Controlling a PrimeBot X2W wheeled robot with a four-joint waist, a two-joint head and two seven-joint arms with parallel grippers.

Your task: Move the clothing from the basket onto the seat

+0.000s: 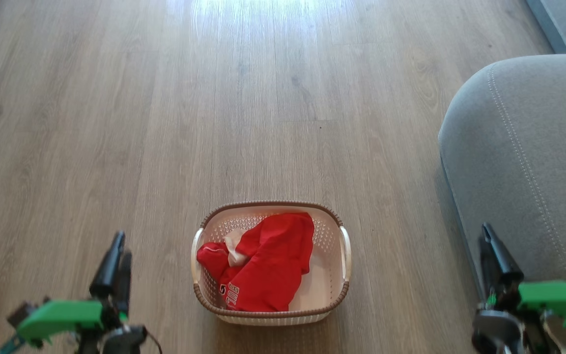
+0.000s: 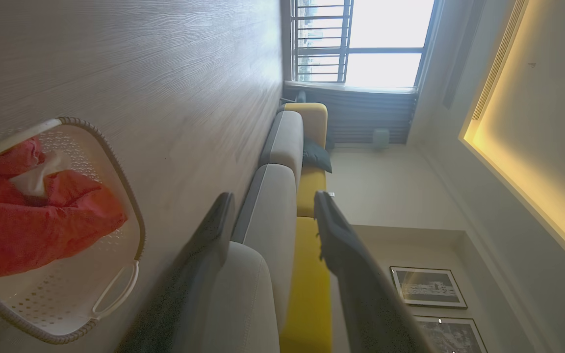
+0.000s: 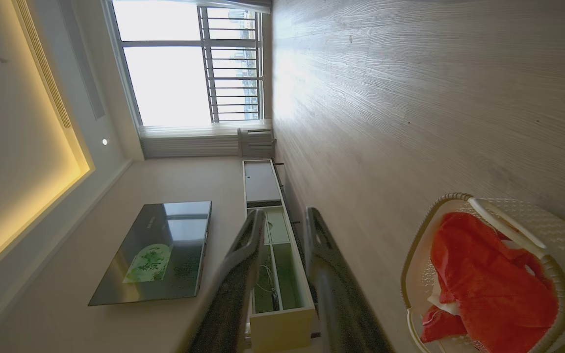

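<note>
First pick pending: clothing (image 1: 263, 265) lies in the basket (image 1: 344, 255), left end effector (image 2: 271, 196) and right end effector (image 3: 285, 212) released and empty; next move likely a descent onto it.

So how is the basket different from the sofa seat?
The basket is cream plastic full of little holes with a brown rim; the seat is grey cloth with pale stitching. The basket is much smaller than the seat. The red clothing lies in the basket, none on the seat's visible part. Both have rounded corners.
</note>
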